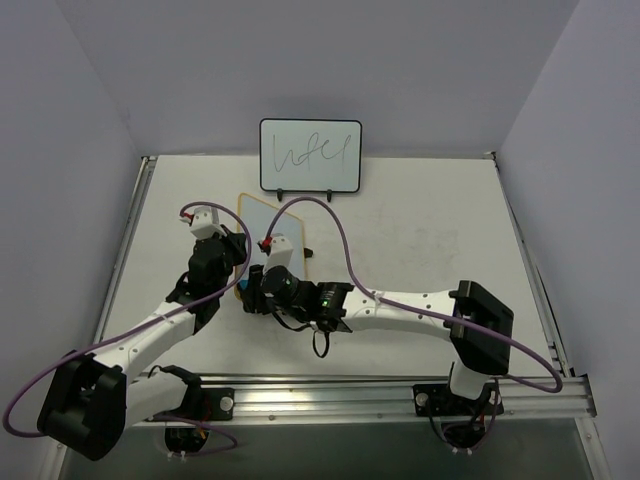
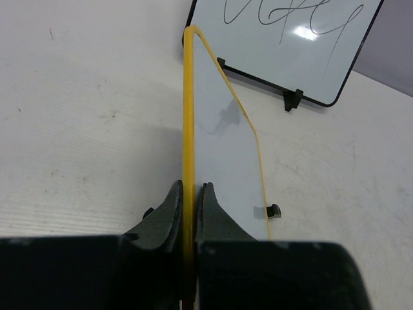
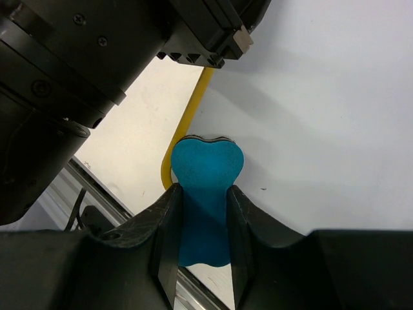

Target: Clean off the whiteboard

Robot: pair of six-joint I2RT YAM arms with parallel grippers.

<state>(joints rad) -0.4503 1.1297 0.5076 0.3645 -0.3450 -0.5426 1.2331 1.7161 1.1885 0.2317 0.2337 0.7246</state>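
Note:
The whiteboard [image 2: 222, 155], with a yellow-tan frame, is held up over the table in front of the arms, and what shows of its white face bears no writing. My left gripper [image 2: 189, 194] is shut on the board's left frame edge. My right gripper [image 3: 204, 194] is shut on a blue eraser [image 3: 206, 171], whose tip rests on the board's face [image 3: 310, 129] near the yellow corner [image 3: 187, 119]. In the top view both grippers [image 1: 238, 260] [image 1: 256, 288] crowd over the near end of the whiteboard [image 1: 262, 215], hiding part of it.
A black-framed upright board [image 1: 310, 155] with one scribble line stands at the back of the table, just beyond the held board. One of the held board's black clip feet [image 2: 274, 211] sticks out on its right. The left arm's body [image 3: 97, 58] hangs close above the eraser.

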